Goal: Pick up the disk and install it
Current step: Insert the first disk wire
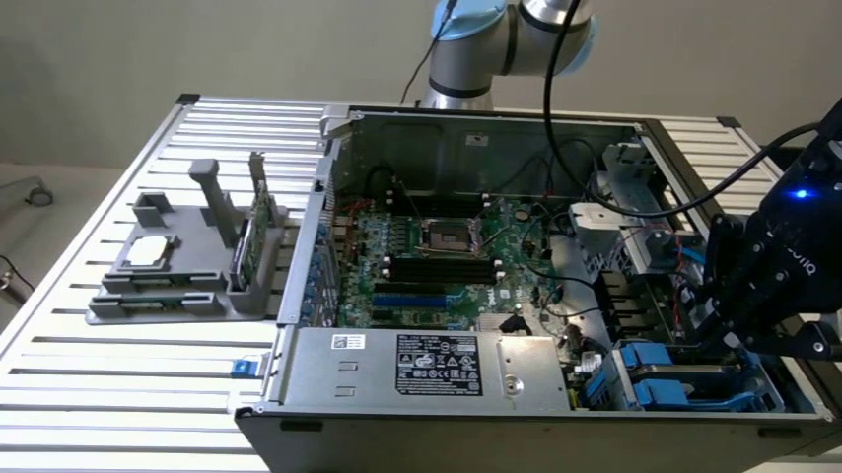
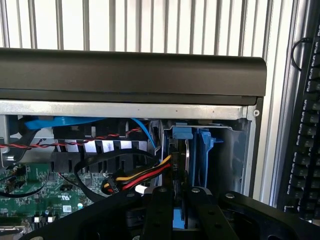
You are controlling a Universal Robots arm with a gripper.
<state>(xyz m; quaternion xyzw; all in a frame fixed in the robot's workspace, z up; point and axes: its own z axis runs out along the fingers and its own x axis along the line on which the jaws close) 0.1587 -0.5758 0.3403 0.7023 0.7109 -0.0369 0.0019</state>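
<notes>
Clearly, the black two-fingered gripper (image 2: 179,212) is working over the drive bay corner of the open grey metal computer case (image 1: 435,365), at the exterior view's right. The flat silver-grey disk in its blue plastic carrier (image 2: 186,165) is standing on edge between the blue plastic guide rails of the bay (image 2: 204,155), an orientation that is letting it slide along those rails into the slot. In the wrist view the fingers are sitting narrowly spaced, pinching the disk's near edge, so the drive is being steered from above rather than lying loose. A bundle of red, yellow and black cables (image 2: 137,177) is running just beside the bay, near the green motherboard (image 1: 435,246).
</notes>
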